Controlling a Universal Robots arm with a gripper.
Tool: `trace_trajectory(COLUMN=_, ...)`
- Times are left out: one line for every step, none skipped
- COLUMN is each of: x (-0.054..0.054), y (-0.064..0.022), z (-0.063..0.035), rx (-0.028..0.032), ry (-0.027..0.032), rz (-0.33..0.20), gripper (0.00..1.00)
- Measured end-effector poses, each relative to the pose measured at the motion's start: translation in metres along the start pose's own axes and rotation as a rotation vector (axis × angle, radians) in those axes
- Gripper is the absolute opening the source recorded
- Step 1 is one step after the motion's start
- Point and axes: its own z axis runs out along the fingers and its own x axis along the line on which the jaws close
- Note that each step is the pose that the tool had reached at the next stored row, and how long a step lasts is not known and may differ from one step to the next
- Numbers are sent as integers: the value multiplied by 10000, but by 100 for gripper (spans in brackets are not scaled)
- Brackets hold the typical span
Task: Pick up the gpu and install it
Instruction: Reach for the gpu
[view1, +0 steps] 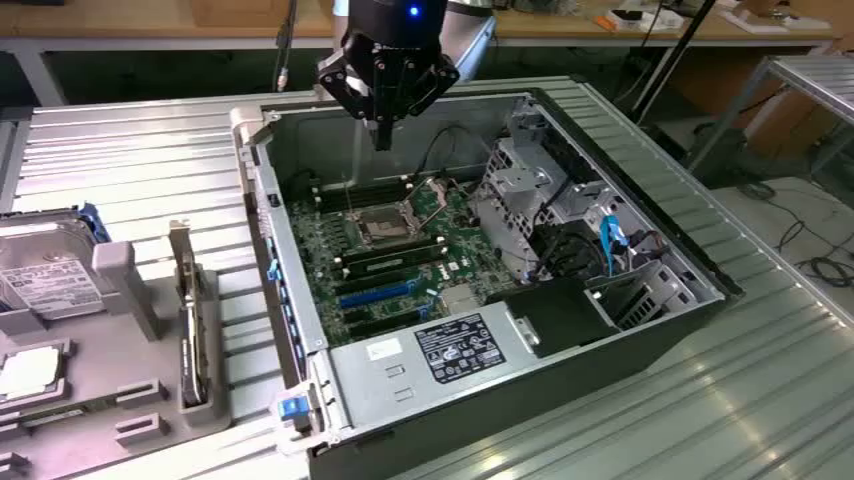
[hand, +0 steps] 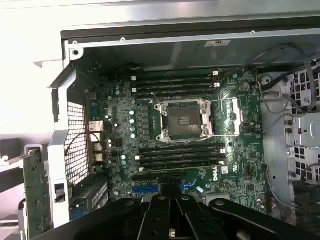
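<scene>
Robotics lab or workshop: open PC case (view1: 638, 195) on a ribbed metal bench (view1: 120, 150), grey parts holder (view1: 134, 340), floor cables (view1: 801, 235), cluttered wooden bench (view1: 561, 38) behind.

Black angular hand (view1: 383, 138) of linked bars, black wrist housing (view1: 463, 35) (a small blue light (view1: 412, 12) on it)

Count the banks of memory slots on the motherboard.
2. One bank lies on the side of the CPU socket nearer the case wall; the other lies on the opposite side, toward the blue slot. None looks hidden.
</scene>
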Motion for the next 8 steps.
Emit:
trace_trajectory(x=0, y=0, z=0, rx=0, ry=0, rz=1, gripper=11)
trace_trajectory(x=0, y=0, z=0, rx=0, ry=0, rz=0, gripper=11)
trace_trajectory(x=0, y=0, z=0, rx=0, ry=0, rz=1, gripper=11)
trace_trajectory(x=0, y=0, z=0, rx=0, ry=0, rz=0, gripper=11)
trace_trajectory(x=0, y=0, z=0, rx=0, ry=0, rz=0, gripper=11)
trace_trajectory(x=0, y=0, z=0, rx=0, ry=0, rz=0, gripper=11)
trace_trajectory(x=2, y=0, z=0, rx=0, ry=0, rz=1, gripper=11)
trace_trajectory(x=35, y=-3, z=3, rx=0, ry=0, rz=0, gripper=11)
